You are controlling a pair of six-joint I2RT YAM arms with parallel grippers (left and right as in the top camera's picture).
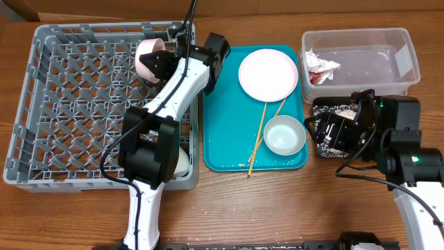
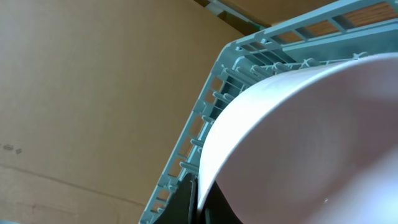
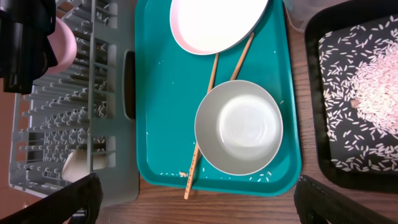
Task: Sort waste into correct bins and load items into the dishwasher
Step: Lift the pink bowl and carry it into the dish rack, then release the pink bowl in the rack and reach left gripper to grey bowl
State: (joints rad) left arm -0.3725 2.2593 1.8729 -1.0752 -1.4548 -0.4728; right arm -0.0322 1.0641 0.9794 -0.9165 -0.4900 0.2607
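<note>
A brown wood-grain table [image 1: 69, 215], backed by brown cardboard [image 1: 21, 10] at its far edge, carries the whole scene. A large square grey plastic dish rack [image 1: 62, 111] with a lattice floor fills the left side. The left arm [image 1: 177, 90] stretches along the rack's right wall. Its left gripper [image 1: 158, 62] is pressed tight on the rim of a pale pink round bowl [image 1: 148, 57], held on its side above the rack's far right corner. The left wrist view shows the bowl's smooth curve close against the rack wall, with a flat tan surface beyond.

A small white cup [image 1: 182, 161] lies in the rack's near right corner, partly under the arm. Just right of the rack sits a flat teal plastic tray [image 1: 222, 125], flecked with a few stray grains. A pale pinkish-white round plate [image 1: 268, 74] rests on the tray's far end. Two thin wooden chopsticks [image 1: 262, 132] slant from the plate's near edge to the tray's front lip, one tip poking past it. They pass the left rim of a small white bowl [image 1: 284, 134], which stands upright near the tray's right corner.

Farther right, a clear plastic rectangular tub [image 1: 388, 59] holds a crumpled red-and-white paper wrapper [image 1: 321, 67] at its left end. In front of it, a shallow black rectangular tray [image 3: 313, 106] carries loose white rice grains [image 3: 367, 68]; overhead, the right arm [image 1: 388, 132] hides most of it. The right gripper [image 3: 196, 196] has its fingers spread wide at the bottom corners of its wrist view, holding nothing.
</note>
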